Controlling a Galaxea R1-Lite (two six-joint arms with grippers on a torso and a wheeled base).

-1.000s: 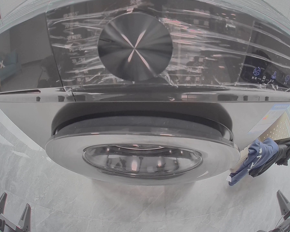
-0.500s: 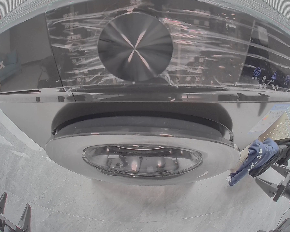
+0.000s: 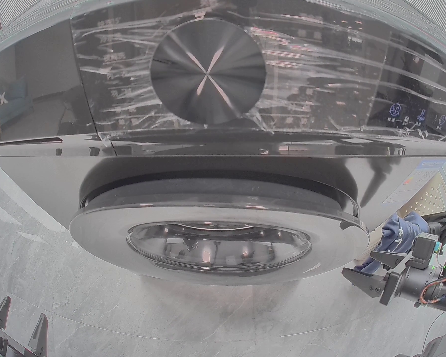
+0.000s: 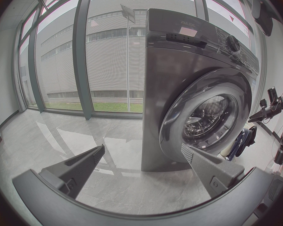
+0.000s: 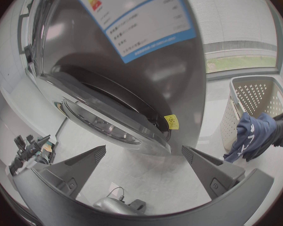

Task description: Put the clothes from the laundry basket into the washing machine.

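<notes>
The grey washing machine (image 3: 44,184) fills the head view, and its round glass door (image 3: 218,234) stands slightly ajar. To its right stands a cream laundry basket (image 3: 428,199), with a blue garment (image 3: 399,236) and a black one (image 3: 443,221) draped over its rim. My right gripper (image 3: 364,268) is open and empty, low by the door's right edge, just in front of the blue garment. The right wrist view has the door (image 5: 110,123), basket (image 5: 254,98) and blue garment (image 5: 251,135) beyond the open right gripper (image 5: 143,150). My left gripper (image 3: 20,318) stays low at the left, open and empty.
A large dial (image 3: 208,73) sits on the film-covered control panel. Bare grey tiled floor (image 3: 208,313) lies in front of the machine. Tall windows (image 4: 81,54) stand to the machine's left. A cable and a grey device (image 5: 116,204) lie on the floor below my right gripper.
My right gripper has come in from the lower right edge and moved left, toward the door's right edge and the hanging blue garment. The left arm and the clothes have not moved.
</notes>
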